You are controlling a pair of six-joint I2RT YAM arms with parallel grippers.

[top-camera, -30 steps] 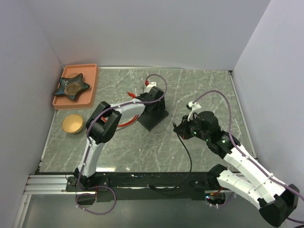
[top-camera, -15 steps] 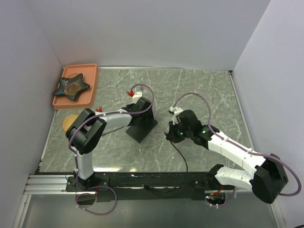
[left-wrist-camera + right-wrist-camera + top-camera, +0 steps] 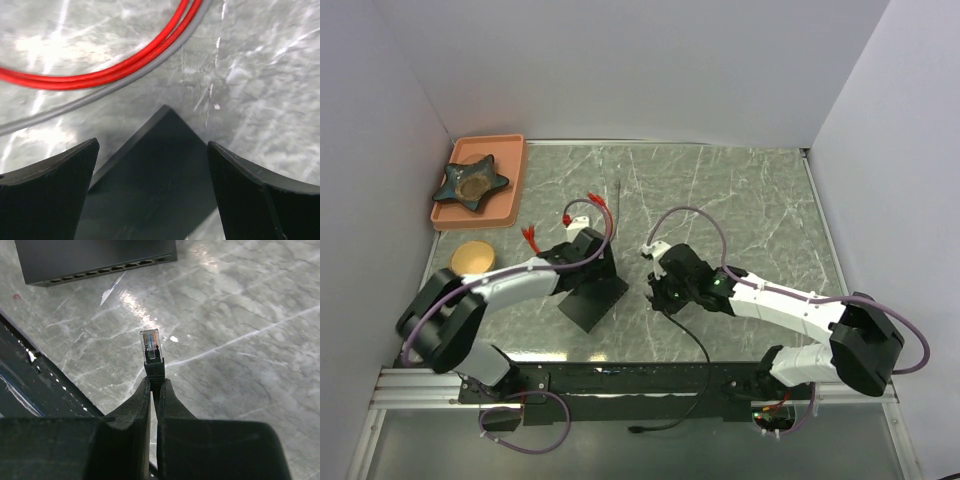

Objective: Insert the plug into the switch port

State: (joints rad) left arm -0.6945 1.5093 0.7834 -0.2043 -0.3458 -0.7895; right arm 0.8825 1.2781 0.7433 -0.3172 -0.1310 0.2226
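Observation:
The switch, a flat matte-black box (image 3: 592, 302), lies on the marble table left of centre. My left gripper (image 3: 582, 268) is closed on its far end. In the left wrist view the box (image 3: 155, 190) fills the gap between my two fingers (image 3: 50, 190), one corner pointing away. My right gripper (image 3: 660, 296) is just right of the box, shut on the black boot of the plug (image 3: 151, 345). The plug's clear tip sticks out ahead of the fingertips. In the right wrist view the box's row of ports (image 3: 100, 274) faces the plug, some way off and apart from it.
An orange tray (image 3: 510, 195) with a dark star-shaped dish (image 3: 470, 182) stands at the back left. A tan round bowl (image 3: 473, 258) sits in front of it. Red and grey cables (image 3: 100, 75) lie beyond the box. The plug's black cable (image 3: 705, 350) runs to the near rail (image 3: 620, 378).
My left gripper has moved the black box toward the near left. My right gripper has moved left with the plug, closing in on the box.

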